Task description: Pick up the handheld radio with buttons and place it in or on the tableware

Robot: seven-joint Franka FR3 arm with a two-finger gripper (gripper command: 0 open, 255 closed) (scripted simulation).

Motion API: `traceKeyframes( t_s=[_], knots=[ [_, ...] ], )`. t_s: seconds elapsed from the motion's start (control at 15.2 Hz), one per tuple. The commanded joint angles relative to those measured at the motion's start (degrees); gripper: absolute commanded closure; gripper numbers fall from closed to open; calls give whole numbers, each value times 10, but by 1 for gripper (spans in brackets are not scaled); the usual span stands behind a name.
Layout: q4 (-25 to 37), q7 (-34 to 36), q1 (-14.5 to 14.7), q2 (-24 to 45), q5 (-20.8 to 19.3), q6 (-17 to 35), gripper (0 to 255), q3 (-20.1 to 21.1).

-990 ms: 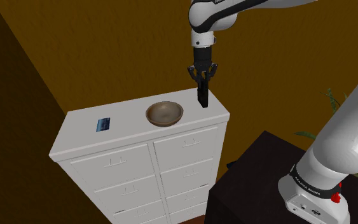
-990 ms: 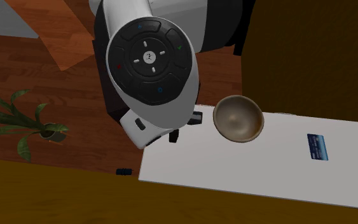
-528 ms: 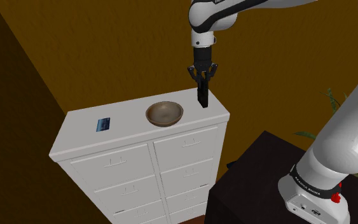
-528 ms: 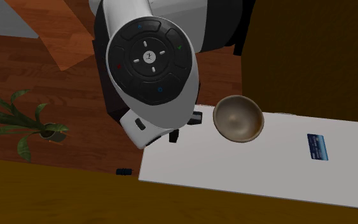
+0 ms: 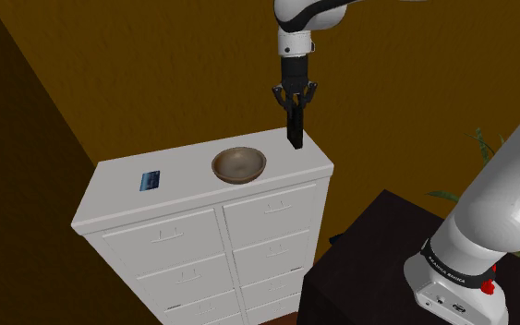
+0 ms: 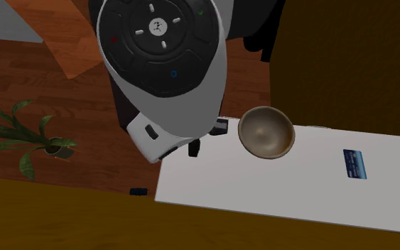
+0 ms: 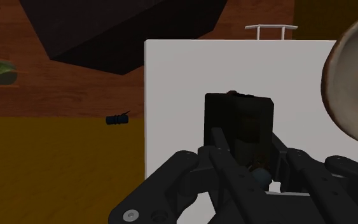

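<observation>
The claw [image 5: 294, 113] is clamped on the black radio [image 5: 295, 135], which hangs upright from it right of centre in the shoulder view, over the right end of the white dresser's surface [image 5: 184, 185]; whether its lower end touches that top cannot be told. Just left of the radio, apart from it, sits the brown bowl [image 5: 239, 164]. Further left a small blue card [image 5: 150, 181] lies flat near the surface's left end
</observation>
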Motion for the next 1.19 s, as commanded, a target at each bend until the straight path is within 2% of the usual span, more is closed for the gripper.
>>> traceKeyframes(
  t_s=[0.0,1.06,1.12],
  knots=[
    [13,1,0,-3,0,-16,255,0],
    [138,12,-1,4,-1,-133,255,-1],
    [147,26,6,9,1,-137,255,6]
  ],
)
